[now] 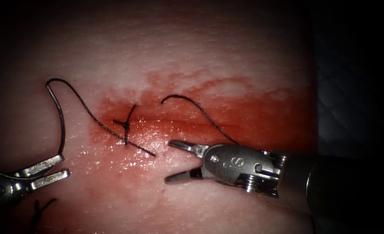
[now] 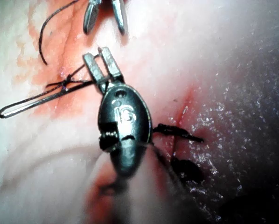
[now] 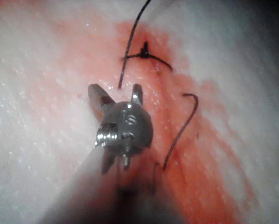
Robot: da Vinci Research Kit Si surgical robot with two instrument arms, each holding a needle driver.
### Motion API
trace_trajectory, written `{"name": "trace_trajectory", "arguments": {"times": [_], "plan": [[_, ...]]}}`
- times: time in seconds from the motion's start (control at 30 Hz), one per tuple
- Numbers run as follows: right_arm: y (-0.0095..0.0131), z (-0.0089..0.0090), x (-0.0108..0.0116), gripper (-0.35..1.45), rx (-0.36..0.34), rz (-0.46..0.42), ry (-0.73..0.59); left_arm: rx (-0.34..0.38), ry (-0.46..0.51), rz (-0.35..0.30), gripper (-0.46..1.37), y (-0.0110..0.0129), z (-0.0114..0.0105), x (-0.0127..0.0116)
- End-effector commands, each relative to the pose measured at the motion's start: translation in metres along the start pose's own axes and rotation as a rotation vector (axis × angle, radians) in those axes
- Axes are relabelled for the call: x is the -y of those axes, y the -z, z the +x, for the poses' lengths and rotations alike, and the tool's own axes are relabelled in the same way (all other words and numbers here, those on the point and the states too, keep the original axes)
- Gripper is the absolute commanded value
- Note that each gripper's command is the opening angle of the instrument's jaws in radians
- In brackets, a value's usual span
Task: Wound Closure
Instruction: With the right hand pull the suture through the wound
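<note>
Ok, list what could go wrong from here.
1. The left hand grips the needle by its very end, clear of the tissue: it might swivel or slip.
2. The right hand, open and empty, sits beside the knot and a loose thread: it might snag either.

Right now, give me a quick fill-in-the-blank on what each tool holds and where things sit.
1. The left tool grips the ___ near one end.
2. The right tool holds nothing; its jaws are ___.
3. The needle lies out of the tissue, to the ___ of the knot, its thread passing over the knot.

Answers: needle; open; left
</note>
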Motion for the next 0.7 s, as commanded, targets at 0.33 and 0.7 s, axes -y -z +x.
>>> {"name": "trace_trajectory", "arguments": {"times": [0.33, 0.7], "plan": [[-0.0025, -0.0006, -0.0014, 1.13, -0.010, -0.035, -0.009, -0.006, -0.002, 0.001, -0.35, 0.0004, 0.0011, -0.0001], [-0.0048, -0.0012, -0.0011, 1.02, 0.002, -0.039, -0.005, -0.015, 0.000, -0.008, -0.35, 0.0005, 0.0022, -0.0006]]}}
